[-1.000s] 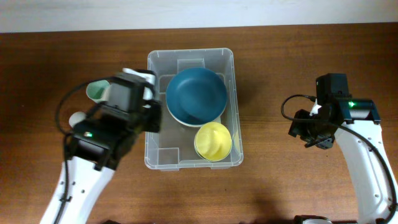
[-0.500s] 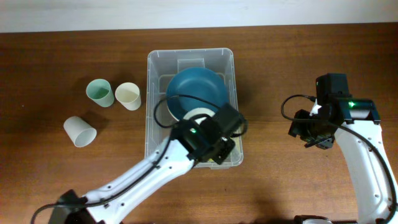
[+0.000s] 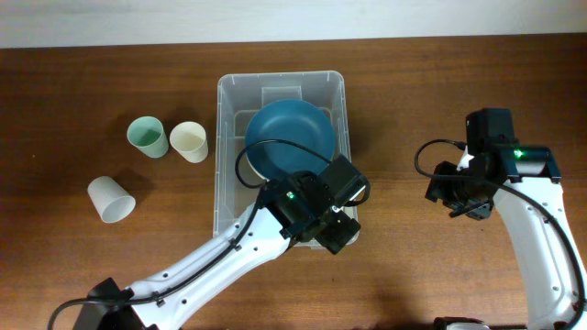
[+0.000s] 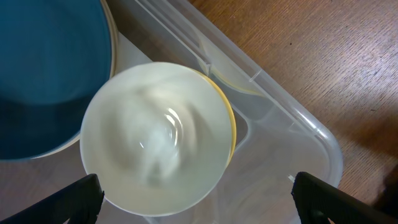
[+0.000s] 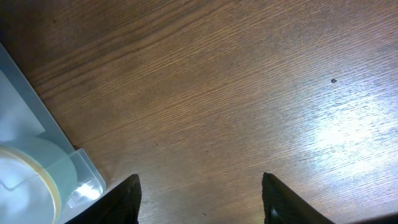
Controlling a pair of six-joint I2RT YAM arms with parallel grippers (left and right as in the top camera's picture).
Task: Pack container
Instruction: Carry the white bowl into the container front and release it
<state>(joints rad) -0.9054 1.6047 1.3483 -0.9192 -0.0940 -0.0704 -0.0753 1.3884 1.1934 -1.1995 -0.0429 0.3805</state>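
Note:
The clear plastic container (image 3: 229, 165) stands mid-table with a blue bowl (image 3: 289, 136) in its far half. My left gripper (image 3: 332, 220) hangs over the near right corner of the container. In the left wrist view a white bowl (image 4: 155, 140) rests nested in a yellow bowl (image 4: 231, 124), beside the blue bowl (image 4: 50, 62), inside the container (image 4: 298, 127). My left gripper (image 4: 199, 205) is open above the white bowl, and its fingertips (image 4: 84, 196) do not touch it. My right gripper (image 5: 200, 202) is open over bare wood, right of the container's corner (image 5: 37, 143).
Three cups lie left of the container: a green cup (image 3: 147, 136), a cream cup (image 3: 190, 141) and a white cup (image 3: 110, 199) tipped over. My right arm (image 3: 514, 183) stands over the right side of the table.
My left arm swung from the cups over to the container's near right corner. Its gripper has opened, leaving the white bowl in the yellow one. The right arm has not moved.

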